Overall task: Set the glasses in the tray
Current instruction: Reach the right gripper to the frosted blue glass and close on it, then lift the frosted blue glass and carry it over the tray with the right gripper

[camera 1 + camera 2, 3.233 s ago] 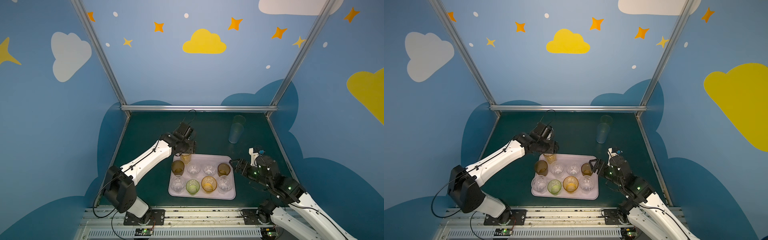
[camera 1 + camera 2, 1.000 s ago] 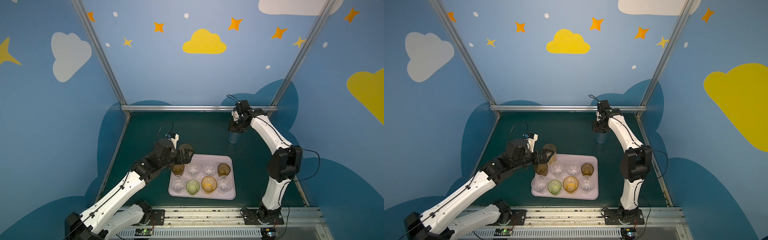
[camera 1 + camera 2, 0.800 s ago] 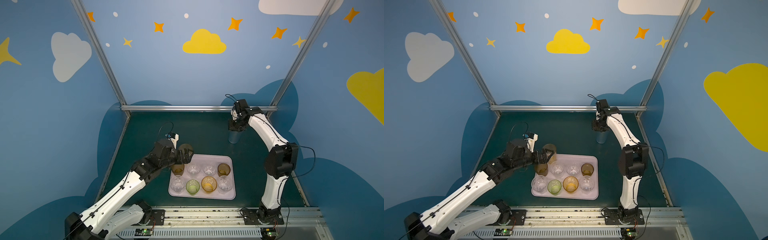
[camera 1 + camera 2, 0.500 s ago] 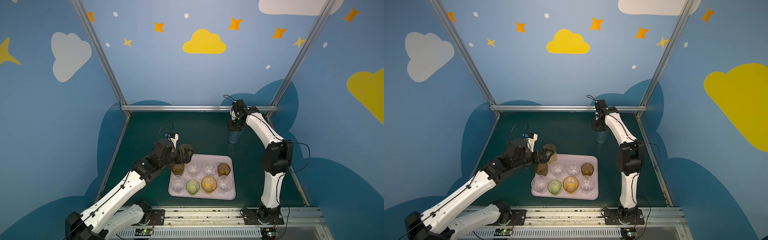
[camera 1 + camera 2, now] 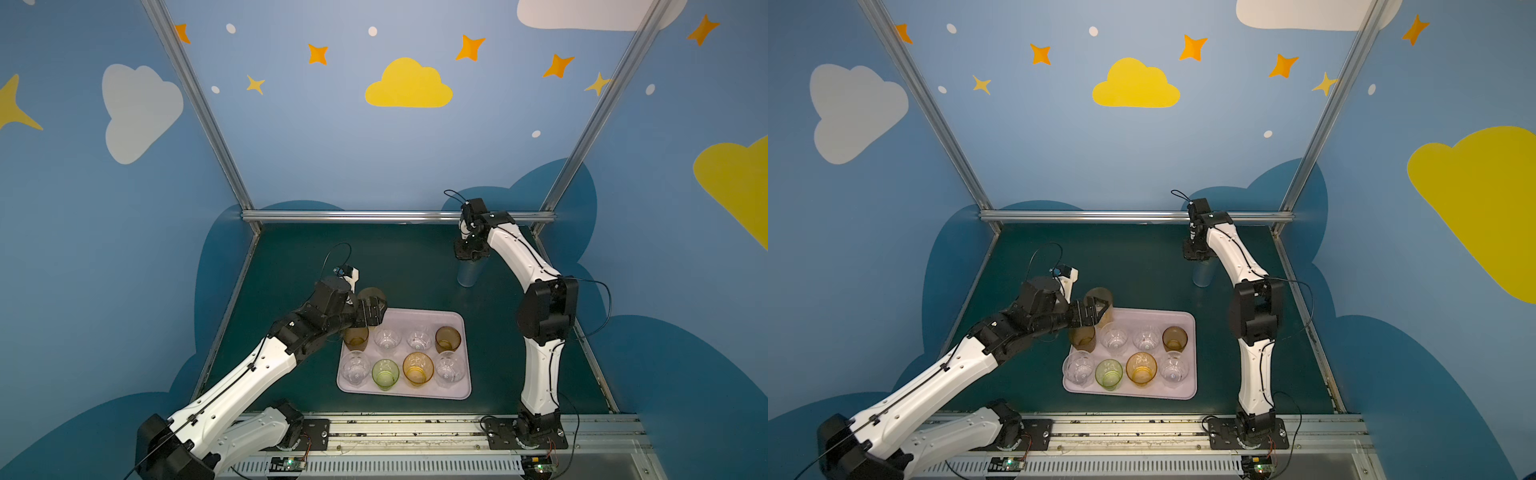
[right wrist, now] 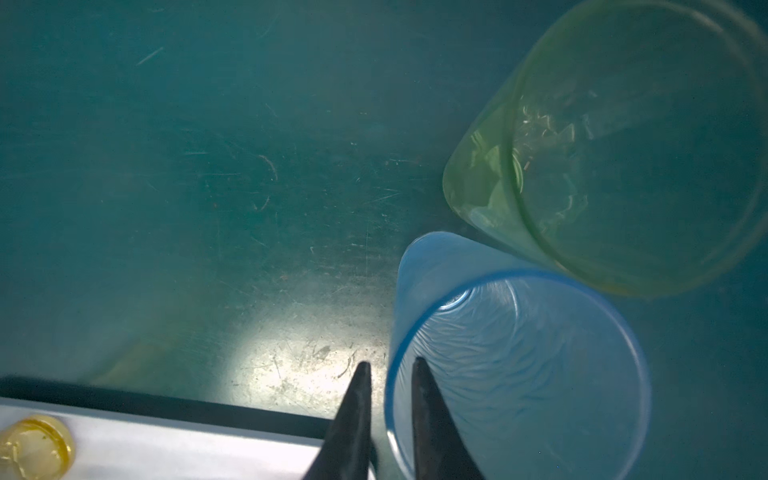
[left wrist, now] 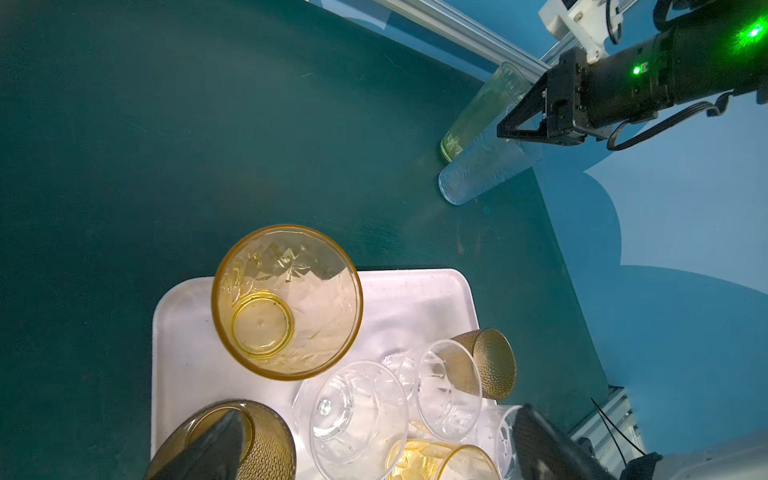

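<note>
The lilac tray [image 5: 415, 314] [image 5: 1150, 316] holds several short glasses: clear ones, a green one [image 5: 385, 373], an amber one [image 5: 417, 368] and brown ones [image 5: 447, 338]. A tall yellow glass [image 7: 286, 303] [image 5: 371, 293] stands upright in the tray's back left corner. My left gripper [image 5: 374, 312] [image 7: 380, 446] hovers open just beside it, over the short glasses, holding nothing. At the back right, my right gripper [image 5: 469, 255] [image 6: 388, 365] pinches the rim of the pale blue glass [image 6: 519, 374] [image 5: 468, 274], one finger inside and one outside. A tall green glass [image 6: 623, 145] stands touching it.
The dark green table [image 5: 395, 266] ends in a metal rail [image 5: 353, 216] at the back, with blue walls on three sides. The green glass stands close to that back rail and is hidden behind my right gripper in both top views.
My right arm swung from the front to the back right, lowered onto the blue glass, and its fingers narrowed onto the rim. My left gripper drew back from the yellow glass, then stayed still.
</note>
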Robot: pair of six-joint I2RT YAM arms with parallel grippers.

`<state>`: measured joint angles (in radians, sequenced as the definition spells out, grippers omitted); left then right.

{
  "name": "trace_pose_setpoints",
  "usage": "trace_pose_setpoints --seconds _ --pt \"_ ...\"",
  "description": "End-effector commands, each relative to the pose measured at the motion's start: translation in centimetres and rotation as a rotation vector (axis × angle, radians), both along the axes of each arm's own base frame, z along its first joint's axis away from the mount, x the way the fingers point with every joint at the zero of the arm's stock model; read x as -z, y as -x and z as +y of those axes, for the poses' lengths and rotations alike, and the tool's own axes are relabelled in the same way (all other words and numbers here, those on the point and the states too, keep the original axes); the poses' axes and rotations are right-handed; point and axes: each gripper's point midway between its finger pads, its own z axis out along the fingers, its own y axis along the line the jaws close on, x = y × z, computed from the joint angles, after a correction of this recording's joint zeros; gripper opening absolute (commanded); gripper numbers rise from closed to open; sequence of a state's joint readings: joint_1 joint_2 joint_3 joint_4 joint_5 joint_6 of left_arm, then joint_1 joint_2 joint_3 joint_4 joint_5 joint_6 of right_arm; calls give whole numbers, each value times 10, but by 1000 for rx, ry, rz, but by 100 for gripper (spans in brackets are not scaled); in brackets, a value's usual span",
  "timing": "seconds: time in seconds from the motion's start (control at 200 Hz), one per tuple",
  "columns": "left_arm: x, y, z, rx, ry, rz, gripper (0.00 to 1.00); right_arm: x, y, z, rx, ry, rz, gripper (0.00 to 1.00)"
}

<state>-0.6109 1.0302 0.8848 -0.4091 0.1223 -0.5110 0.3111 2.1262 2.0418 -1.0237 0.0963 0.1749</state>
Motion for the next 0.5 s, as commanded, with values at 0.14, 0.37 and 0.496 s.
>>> trace_pose_setpoints --seconds 0.14,0.37,0.496 --pt "2 0 5 -10 -20 -2 100 7 2 8 -4 9 25 8" --pt "6 0 5 -12 -24 7 100 -3 7 14 -18 5 11 0" --pt "7 1 5 -19 -21 19 100 -8 11 21 -32 -22 8 0"
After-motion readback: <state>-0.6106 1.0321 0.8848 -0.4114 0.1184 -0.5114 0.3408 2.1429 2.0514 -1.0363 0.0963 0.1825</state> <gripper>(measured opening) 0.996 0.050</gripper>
